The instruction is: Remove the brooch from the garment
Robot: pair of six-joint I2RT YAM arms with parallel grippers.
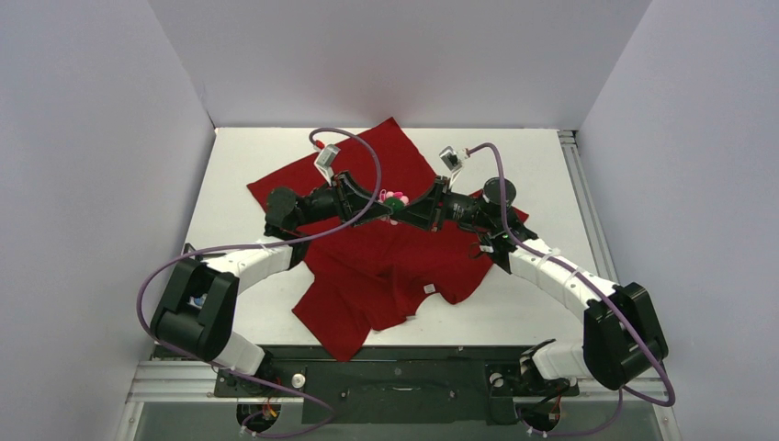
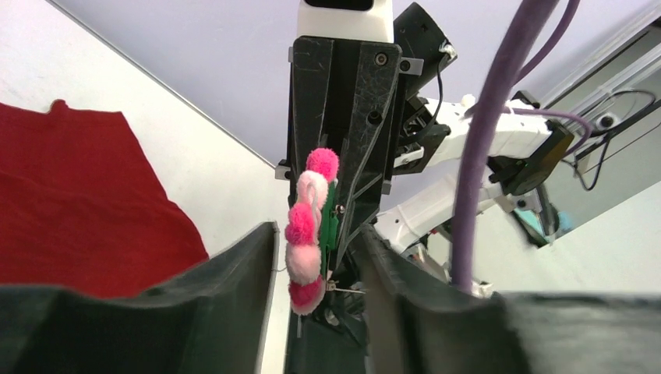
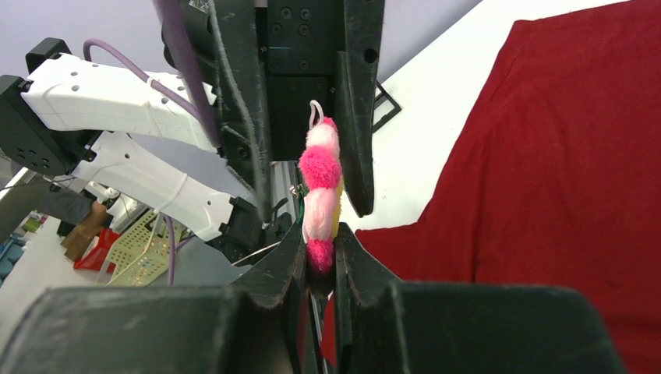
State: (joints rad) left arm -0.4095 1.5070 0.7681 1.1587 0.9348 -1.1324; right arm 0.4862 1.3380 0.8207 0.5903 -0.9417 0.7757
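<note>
The brooch [image 1: 395, 199], a ring of pink and white fluffy petals with a green back, hangs in the air above the middle of the dark-red garment [image 1: 386, 266]. My two grippers meet there head-on. My right gripper [image 3: 319, 238] is shut on the brooch [image 3: 319, 195], pinching its lower petal edge-on. My left gripper [image 2: 318, 234] stands open around the same brooch [image 2: 310, 226], with a gap showing on each side. No cloth shows on the pin in either wrist view. The garment [image 2: 78, 202] lies crumpled on the white table [image 1: 542, 165].
A small white tag [image 1: 428, 288] sits on the shirt's near part. Purple cables [image 1: 358, 156] loop over both arms. White walls close in the table on three sides, and a metal rail [image 1: 588, 220] runs along the right edge.
</note>
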